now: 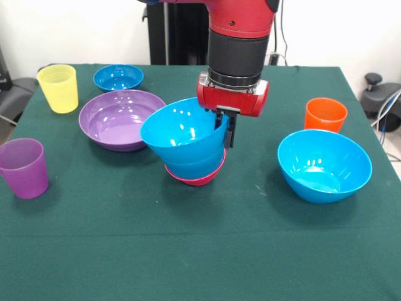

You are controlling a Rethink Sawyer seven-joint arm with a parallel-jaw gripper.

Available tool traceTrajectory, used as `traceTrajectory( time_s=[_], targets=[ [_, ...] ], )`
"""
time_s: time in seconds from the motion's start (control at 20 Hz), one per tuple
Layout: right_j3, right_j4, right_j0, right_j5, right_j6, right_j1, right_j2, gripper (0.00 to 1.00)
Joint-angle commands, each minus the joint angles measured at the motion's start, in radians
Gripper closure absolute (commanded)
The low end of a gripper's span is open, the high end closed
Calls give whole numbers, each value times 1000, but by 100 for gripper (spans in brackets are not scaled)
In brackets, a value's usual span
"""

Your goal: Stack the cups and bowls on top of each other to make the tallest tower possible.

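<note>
Looks from across the green table [200, 251], slightly above it and angled down, toward the gripper [225, 128] hanging from the top centre. Stands close enough to take in the tabletop from its near part to its back edge, with the blue bowl [185, 133] just left of the claw. Gives only this single view, so shares no ground with another.

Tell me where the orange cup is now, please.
In the front view the orange cup stands upright at the right, behind the big blue bowl and right of the gripper.
</note>
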Motion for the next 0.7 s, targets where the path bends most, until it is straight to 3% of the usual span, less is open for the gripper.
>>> traceTrajectory(
  time_s=[0.05,0.7],
  targets=[
    [-25,-100,-8,4,-249,78,54,100],
    [29,-64,11,9,-157,49,25,100]
  ],
)
